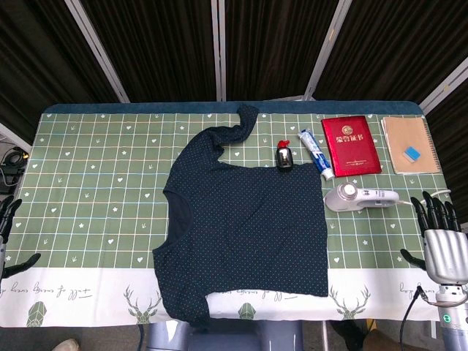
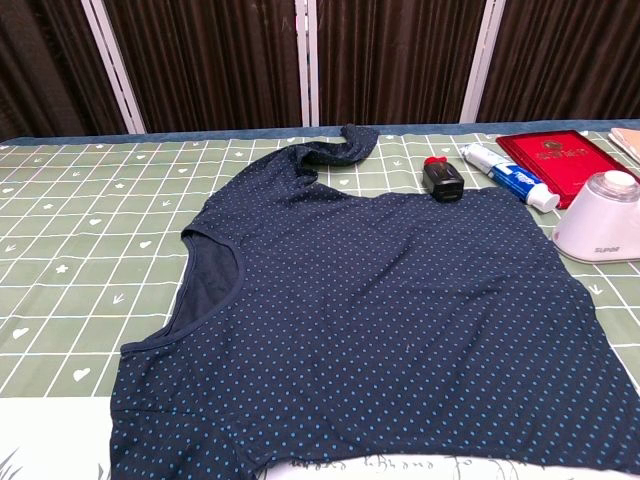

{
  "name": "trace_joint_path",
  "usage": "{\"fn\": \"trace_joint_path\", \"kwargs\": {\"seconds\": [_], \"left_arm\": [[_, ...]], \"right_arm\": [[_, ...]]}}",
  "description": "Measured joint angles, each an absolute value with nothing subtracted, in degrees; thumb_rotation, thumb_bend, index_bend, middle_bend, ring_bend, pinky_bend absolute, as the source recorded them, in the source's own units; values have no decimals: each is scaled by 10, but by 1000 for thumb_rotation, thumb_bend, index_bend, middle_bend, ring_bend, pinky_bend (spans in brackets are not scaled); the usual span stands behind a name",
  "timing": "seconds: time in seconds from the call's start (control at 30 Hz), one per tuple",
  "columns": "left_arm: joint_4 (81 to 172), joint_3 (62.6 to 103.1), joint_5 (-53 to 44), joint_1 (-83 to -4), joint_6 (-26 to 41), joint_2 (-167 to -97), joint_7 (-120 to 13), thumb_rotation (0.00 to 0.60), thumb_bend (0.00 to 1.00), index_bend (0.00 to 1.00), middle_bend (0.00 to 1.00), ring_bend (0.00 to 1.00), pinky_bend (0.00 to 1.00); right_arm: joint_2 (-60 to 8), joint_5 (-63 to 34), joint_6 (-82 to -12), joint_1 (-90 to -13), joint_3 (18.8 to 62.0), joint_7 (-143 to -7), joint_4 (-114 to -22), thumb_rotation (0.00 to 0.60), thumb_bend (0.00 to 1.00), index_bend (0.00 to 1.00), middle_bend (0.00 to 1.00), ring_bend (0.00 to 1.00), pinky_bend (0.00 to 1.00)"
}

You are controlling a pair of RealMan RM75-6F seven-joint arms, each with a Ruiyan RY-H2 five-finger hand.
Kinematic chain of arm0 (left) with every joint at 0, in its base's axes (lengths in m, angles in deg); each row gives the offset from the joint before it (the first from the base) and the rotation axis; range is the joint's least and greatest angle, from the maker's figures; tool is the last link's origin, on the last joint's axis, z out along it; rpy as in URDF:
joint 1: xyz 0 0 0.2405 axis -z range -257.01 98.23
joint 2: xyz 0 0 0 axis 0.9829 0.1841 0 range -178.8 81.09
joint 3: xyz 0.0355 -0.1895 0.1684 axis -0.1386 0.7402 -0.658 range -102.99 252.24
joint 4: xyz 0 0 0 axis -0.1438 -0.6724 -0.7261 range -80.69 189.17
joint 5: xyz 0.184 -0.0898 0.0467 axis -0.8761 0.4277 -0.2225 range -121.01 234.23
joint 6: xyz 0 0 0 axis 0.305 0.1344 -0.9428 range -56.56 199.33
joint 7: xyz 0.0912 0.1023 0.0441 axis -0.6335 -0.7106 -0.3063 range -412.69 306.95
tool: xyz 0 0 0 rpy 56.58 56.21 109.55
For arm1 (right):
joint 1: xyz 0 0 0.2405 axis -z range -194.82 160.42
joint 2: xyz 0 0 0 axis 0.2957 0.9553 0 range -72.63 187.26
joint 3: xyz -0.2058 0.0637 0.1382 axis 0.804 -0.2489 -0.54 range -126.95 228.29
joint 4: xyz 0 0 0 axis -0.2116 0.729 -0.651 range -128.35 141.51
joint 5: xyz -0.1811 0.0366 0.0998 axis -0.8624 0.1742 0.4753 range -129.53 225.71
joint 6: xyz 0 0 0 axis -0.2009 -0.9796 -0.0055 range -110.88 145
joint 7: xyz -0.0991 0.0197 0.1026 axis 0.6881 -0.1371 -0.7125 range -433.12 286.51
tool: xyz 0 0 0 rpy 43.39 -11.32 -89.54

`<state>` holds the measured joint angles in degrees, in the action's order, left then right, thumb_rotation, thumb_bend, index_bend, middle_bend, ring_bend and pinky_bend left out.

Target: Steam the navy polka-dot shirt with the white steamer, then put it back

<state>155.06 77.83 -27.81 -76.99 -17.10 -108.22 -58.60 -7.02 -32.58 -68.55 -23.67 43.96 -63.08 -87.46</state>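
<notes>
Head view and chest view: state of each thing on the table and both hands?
navy polka-dot shirt: spread flat, collar to the left, one sleeve bunched at the far edge.
white steamer: lying on the table beside the shirt, untouched.
toothpaste tube: lying flat, capped.
small black bottle: red cap on.
red booklet: closed.
tan notebook: closed.
left hand: open, empty.
right hand: open, empty.

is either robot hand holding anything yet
Nothing is held. The right robot hand and left robot hand both hang open; the steamer lies untouched.
</notes>
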Motion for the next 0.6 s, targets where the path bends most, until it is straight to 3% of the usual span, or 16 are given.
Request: {"fn": "trace_joint_path", "kwargs": {"seconds": [0.33, 0.47, 0.6], "left_arm": [[1549, 780, -282, -772, -177, -1078, -571, 600, 0, 0, 0, 0, 0], [1547, 782, -281, -771, -176, -1079, -570, 600, 0, 0, 0, 0, 0], [1544, 786, -270, -767, -170, -1082, -574, 600, 0, 0, 0, 0, 0]], "right_arm": [[-81, -323, -653, -251, 440, -636, -857, 600, 4, 0, 0, 0, 0], [-94, -318, -607, -279, 435, -644, -822, 600, 199, 0, 0, 0, 0], [-120, -313, -570, -316, 422, -641, -764, 600, 304, 0, 0, 0, 0]]}}
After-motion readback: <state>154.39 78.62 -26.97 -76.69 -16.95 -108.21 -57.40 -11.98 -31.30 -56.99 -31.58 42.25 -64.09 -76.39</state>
